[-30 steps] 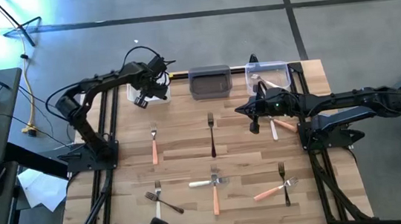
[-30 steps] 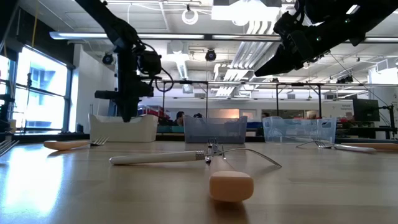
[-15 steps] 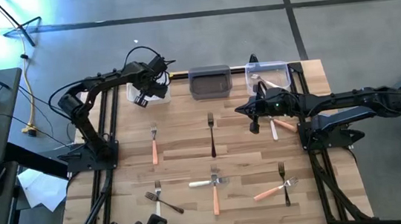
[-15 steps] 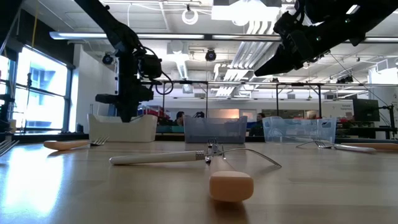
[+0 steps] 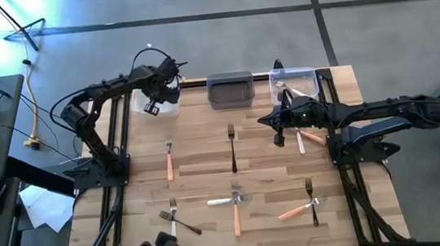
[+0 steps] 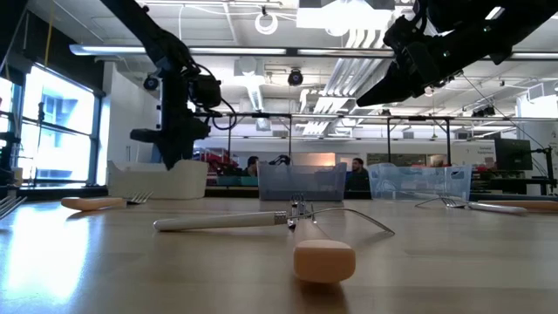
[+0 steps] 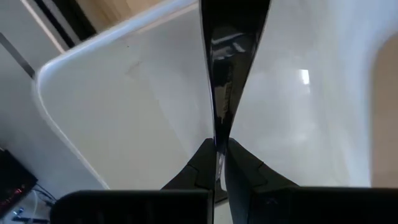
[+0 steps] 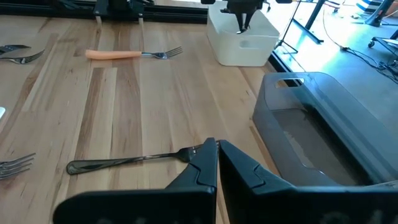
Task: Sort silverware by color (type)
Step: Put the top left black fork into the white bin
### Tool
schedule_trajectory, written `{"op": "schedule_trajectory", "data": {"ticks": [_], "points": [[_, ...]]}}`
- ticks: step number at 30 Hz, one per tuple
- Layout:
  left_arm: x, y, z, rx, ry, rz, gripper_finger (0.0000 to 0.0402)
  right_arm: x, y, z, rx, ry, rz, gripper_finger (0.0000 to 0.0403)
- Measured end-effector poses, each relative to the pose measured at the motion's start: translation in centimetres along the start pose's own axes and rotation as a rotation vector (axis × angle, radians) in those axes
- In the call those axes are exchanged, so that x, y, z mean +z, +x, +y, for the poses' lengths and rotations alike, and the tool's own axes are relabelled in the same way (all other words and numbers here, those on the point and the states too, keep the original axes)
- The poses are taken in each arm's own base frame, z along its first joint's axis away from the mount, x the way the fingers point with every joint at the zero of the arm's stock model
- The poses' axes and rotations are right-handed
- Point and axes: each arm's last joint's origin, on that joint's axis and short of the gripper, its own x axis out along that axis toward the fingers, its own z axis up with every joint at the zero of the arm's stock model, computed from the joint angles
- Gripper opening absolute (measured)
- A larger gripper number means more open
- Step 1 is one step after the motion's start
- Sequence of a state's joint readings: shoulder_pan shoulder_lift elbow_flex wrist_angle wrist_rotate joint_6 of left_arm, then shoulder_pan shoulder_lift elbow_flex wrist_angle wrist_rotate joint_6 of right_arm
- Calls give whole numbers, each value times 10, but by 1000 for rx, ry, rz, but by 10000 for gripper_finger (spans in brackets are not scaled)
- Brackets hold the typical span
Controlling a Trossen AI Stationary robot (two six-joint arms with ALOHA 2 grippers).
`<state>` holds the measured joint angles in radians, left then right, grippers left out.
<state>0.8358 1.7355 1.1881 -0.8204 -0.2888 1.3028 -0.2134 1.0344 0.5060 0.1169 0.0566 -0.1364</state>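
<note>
Hanging over the white bin (image 5: 162,106), the left gripper (image 5: 151,107) pinches a black-handled fork (image 7: 225,93); no writing legible.

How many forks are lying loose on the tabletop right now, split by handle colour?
Orange-handled metal forks: 4
Black-handled metal forks: 3
White-handled metal forks: 3
Total: 10 on the wooden table

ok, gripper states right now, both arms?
Left gripper: shut on a black fork handle, over the white bin.
Right gripper: shut, holding nothing, above the table.
</note>
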Motion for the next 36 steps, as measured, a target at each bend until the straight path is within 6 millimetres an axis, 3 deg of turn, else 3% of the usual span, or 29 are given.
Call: {"op": "schedule_trajectory", "data": {"ticks": [8,36], "points": [[-7,2,0,-26,-28,11,3,0,0,0,0,0,0,0],[-10,-2,-7,-43,237,307,3,0,0,0,0,0,0,0]]}}
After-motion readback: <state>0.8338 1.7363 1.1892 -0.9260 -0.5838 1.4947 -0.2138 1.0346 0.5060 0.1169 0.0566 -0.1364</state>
